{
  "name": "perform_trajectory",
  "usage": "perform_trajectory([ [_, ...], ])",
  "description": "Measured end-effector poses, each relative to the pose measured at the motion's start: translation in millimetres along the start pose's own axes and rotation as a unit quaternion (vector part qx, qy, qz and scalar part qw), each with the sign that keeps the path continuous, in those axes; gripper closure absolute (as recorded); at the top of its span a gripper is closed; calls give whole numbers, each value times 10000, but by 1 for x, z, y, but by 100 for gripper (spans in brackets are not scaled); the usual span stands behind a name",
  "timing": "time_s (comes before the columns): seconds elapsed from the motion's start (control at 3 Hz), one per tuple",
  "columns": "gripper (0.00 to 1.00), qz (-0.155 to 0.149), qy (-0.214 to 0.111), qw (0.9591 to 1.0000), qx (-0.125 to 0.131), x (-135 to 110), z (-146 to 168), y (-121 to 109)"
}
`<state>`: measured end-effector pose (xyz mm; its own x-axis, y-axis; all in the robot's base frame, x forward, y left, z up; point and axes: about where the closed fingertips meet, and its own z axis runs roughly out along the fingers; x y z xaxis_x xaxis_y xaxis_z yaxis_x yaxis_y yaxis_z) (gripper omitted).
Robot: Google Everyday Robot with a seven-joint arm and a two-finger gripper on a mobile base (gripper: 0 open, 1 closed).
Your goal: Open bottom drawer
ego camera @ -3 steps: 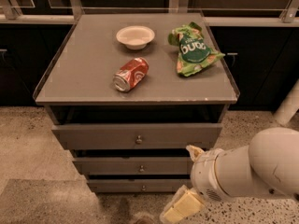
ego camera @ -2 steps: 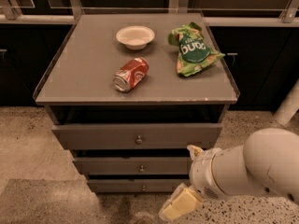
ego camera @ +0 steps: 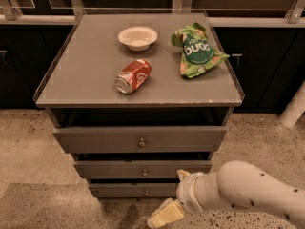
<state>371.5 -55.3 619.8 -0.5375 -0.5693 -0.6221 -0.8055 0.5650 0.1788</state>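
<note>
Camera view: you see the grey cabinet (ego camera: 81,75), a boxy unit with a flat matte top edged by a low raised lip, standing on speckled stone floor (ego camera: 28,142). Below the top sit three flat drawer fronts. The bottom drawer (ego camera: 119,190) is the slimmest, lowest on the cabinet, just above the floor, and appears not yet pulled out. The smooth, rounded white arm (ego camera: 252,190) enters from the lower right, and its gripper (ego camera: 170,206) hangs low in front of the cabinet, just right of and slightly below the bottom drawer's centre. The gripper is open. Judge the step as the approach, with no contact on the handle yet. Your next move calls for lining the gripper up level with the small round metal knob (ego camera: 146,192), closing around it, then drawing straight outward; the knob is tiny and smooth, so a slip is likely. On the top, well clear of the work, lie a crinkled green foil snack bag (ego camera: 196,51), a red metal can (ego camera: 133,75) on its side, and a shallow white bowl (ego camera: 138,37).
</note>
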Motion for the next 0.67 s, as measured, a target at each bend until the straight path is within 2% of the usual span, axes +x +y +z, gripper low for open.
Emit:
perform_trajectory([
  [0.33, 0, 307, -212, 9992, 141, 17, 47, -29],
  [0.67, 0, 364, -322, 9984, 274, 15, 52, -38],
])
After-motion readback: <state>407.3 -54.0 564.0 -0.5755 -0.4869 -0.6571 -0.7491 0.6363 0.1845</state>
